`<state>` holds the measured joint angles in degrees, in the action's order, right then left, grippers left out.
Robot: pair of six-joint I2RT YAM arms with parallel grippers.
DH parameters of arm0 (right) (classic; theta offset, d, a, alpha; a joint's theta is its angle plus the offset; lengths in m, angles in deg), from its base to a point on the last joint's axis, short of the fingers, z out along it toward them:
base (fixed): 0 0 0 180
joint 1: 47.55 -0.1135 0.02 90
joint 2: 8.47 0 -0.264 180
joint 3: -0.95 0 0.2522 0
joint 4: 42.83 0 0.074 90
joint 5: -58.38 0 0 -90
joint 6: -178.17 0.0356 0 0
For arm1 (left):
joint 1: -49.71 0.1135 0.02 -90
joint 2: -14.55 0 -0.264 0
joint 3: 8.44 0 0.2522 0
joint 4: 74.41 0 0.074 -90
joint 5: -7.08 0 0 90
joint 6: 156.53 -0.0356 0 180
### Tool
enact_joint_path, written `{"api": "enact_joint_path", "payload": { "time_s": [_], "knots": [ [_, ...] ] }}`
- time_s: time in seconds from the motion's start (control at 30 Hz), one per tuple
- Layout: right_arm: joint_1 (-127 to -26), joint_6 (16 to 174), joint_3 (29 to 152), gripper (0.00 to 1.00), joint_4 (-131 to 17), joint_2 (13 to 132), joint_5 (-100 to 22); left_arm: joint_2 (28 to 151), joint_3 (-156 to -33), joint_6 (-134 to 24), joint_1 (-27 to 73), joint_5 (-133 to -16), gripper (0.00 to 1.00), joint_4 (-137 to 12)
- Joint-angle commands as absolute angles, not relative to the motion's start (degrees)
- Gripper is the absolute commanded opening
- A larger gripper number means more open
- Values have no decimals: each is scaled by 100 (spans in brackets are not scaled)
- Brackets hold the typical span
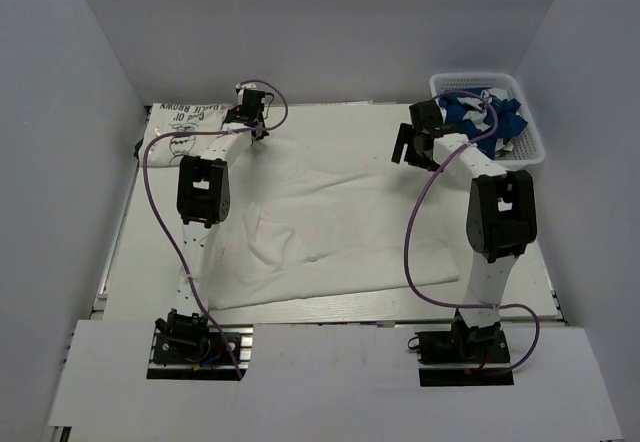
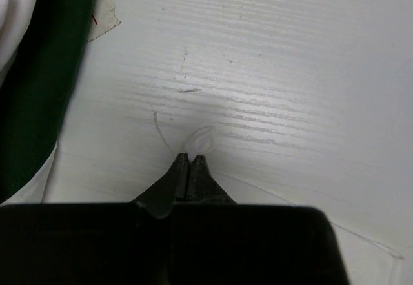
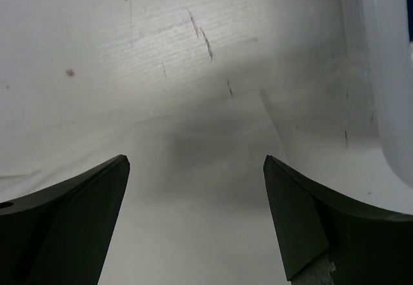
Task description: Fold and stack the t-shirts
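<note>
Because the white t-shirt (image 1: 330,222) spread over the middle of the table (image 1: 135,262) is light, limp cloth, it will sag wherever unsupported, so it is best pinched along its far edge, near both ends. The left gripper (image 2: 190,159) is fully closed at that edge's left end, with a small pucker of cloth apparently nipped at its tips. The right gripper (image 3: 197,162) hangs wide open and empty over the right end, beside the basket (image 1: 538,152) holding the blue t-shirt (image 1: 470,112) at the far right corner. A printed t-shirt (image 1: 185,120) lies folded at the far left corner.
</note>
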<state>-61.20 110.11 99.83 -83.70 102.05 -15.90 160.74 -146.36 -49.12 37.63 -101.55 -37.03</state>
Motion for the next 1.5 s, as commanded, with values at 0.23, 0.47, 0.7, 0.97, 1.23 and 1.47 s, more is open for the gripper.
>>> {"api": "enact_joint_path", "payload": {
  "time_s": [0.23, 0.47, 0.7, 0.97, 1.23, 1.47],
  "knots": [
    [-6118, 11226, 11489, 90, -8674, 11500, -561, 14912, -13542, -5238, 3775, -10287, 0, -3814],
    [-6109, 11164, 11675, 90, -8744, 11827, -236, 14542, -13198, -5291, 3722, -10287, 0, -3981],
    [-6109, 11295, 11455, 81, -8735, 11915, -376, 14209, -12996, -5343, 3722, -10287, 0, -4096],
    [-6109, 11252, 11402, 55, -8402, 12038, -683, 13875, -12706, -5343, 3722, -10129, 0, -4281],
    [-6135, 11165, 10894, 0, -7910, 11485, -569, 13286, -12048, -5221, 3670, -9954, 0, -4281],
    [-6170, 10971, 10043, 0, -7365, 10598, -605, 12118, -10906, -4720, 3670, -9637, 0, -4403]
  ]
}}
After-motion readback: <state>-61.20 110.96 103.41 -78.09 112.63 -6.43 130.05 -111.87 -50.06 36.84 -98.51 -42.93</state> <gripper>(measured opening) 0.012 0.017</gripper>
